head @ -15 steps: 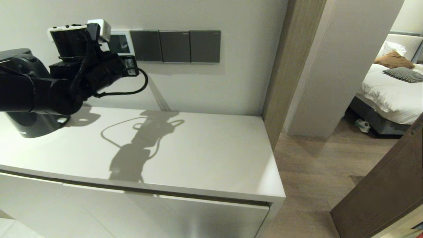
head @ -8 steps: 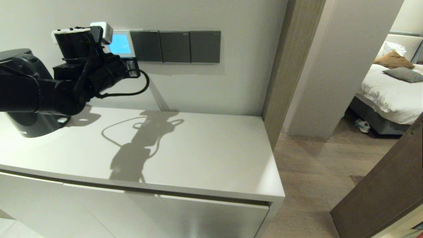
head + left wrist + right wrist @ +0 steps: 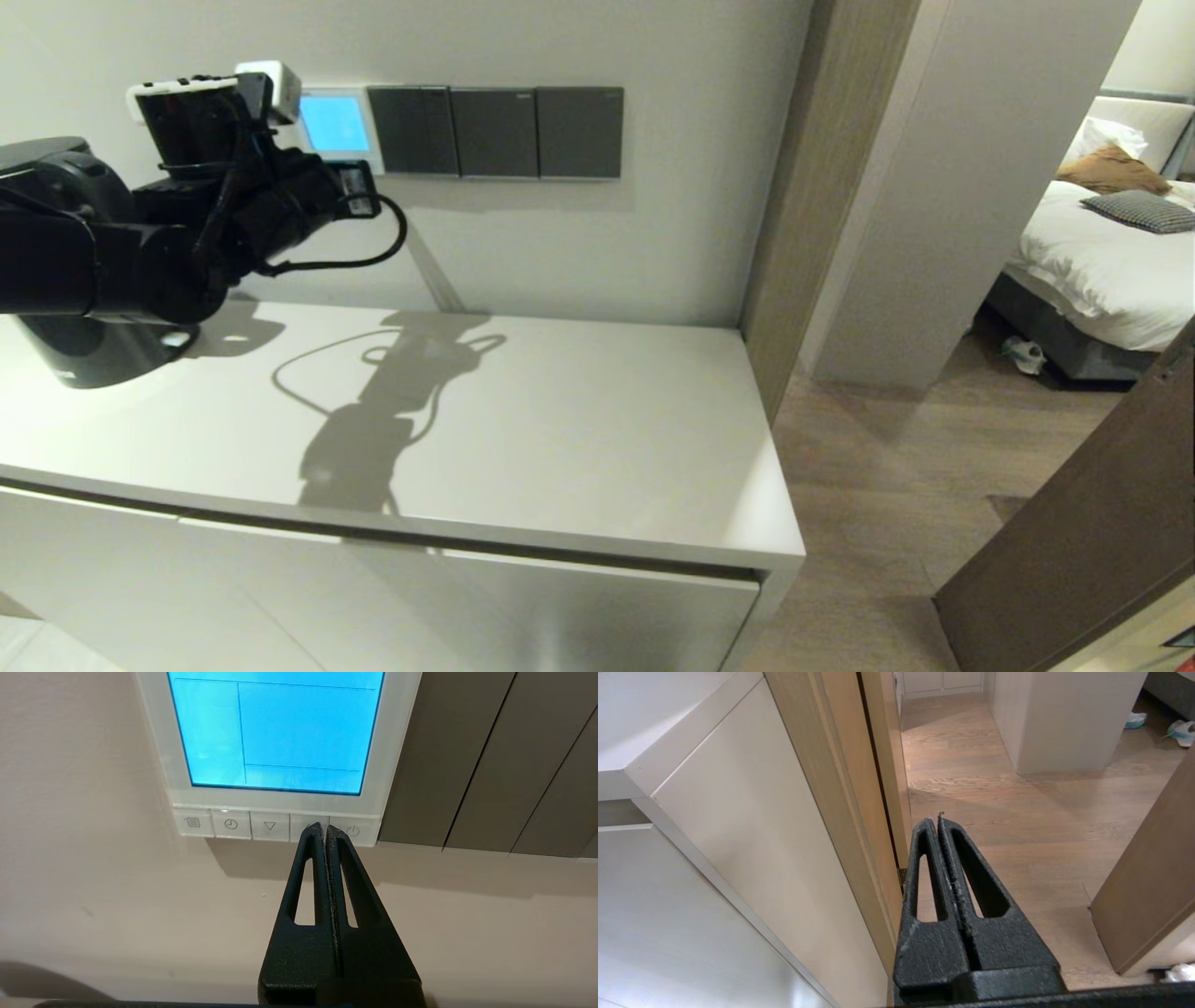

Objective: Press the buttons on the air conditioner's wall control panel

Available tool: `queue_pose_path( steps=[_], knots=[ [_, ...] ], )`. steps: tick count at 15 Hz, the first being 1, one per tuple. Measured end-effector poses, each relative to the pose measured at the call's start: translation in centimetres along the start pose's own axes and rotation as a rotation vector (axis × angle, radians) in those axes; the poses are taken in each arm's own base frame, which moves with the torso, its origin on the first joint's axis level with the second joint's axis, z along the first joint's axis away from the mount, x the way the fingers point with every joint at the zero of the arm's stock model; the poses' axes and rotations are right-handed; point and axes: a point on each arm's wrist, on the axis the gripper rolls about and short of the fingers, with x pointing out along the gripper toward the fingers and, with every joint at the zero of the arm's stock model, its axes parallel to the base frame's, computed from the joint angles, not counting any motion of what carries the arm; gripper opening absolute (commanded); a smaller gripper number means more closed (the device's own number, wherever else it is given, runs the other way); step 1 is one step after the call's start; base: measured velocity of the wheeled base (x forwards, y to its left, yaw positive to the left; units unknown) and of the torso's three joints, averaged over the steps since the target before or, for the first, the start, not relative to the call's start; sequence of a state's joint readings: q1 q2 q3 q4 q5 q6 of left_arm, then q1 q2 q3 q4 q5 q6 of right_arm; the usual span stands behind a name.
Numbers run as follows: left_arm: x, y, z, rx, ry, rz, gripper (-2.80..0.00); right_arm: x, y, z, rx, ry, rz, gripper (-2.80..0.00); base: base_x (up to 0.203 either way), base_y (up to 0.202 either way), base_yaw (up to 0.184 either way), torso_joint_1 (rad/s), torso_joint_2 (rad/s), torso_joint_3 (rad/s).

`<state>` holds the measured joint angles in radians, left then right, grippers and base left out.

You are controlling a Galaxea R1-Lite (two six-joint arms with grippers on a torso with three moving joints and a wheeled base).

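Observation:
The white wall control panel (image 3: 334,126) has a lit blue screen (image 3: 280,728) above a row of white buttons. In the left wrist view they are menu (image 3: 193,822), clock (image 3: 231,824), down arrow (image 3: 269,826), a half-hidden button (image 3: 301,829) and power (image 3: 353,831). My left gripper (image 3: 323,827) is shut and empty. Its tips are at the seam between the half-hidden button and the power button. I cannot tell whether they touch. My left arm (image 3: 187,233) reaches over the cabinet to the panel. My right gripper (image 3: 934,820) is shut and empty, low beside the cabinet.
Three dark switch plates (image 3: 495,131) sit right of the panel. The white cabinet top (image 3: 579,420) lies below the arm, with a dark round object (image 3: 84,359) at its left. A wooden door frame (image 3: 803,187), a brown door (image 3: 1074,560) and a bed (image 3: 1102,271) are to the right.
The panel's screen went from dark to lit blue. My left gripper shifted slightly right along the button row, then back left.

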<state>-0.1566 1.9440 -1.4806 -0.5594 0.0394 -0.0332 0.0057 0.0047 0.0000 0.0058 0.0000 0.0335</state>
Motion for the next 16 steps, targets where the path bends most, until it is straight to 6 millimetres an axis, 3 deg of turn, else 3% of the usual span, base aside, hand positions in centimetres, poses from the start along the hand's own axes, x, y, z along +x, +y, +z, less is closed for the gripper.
queue_pose_path(
  steps=[6,16],
  knots=[
    [-2.6,-1.2,1.5,-0.004,-0.015,-0.04,-2.8,0.0,0.0,0.0,0.0,0.0,0.0,-2.8,0.0,0.0,0.0,0.0,0.0,0.0],
    [-8.3,-1.1,5.6,-0.008,-0.1,-0.037,-2.8,0.0,0.0,0.0,0.0,0.0,0.0,-2.8,0.0,0.0,0.0,0.0,0.0,0.0]
  ],
)
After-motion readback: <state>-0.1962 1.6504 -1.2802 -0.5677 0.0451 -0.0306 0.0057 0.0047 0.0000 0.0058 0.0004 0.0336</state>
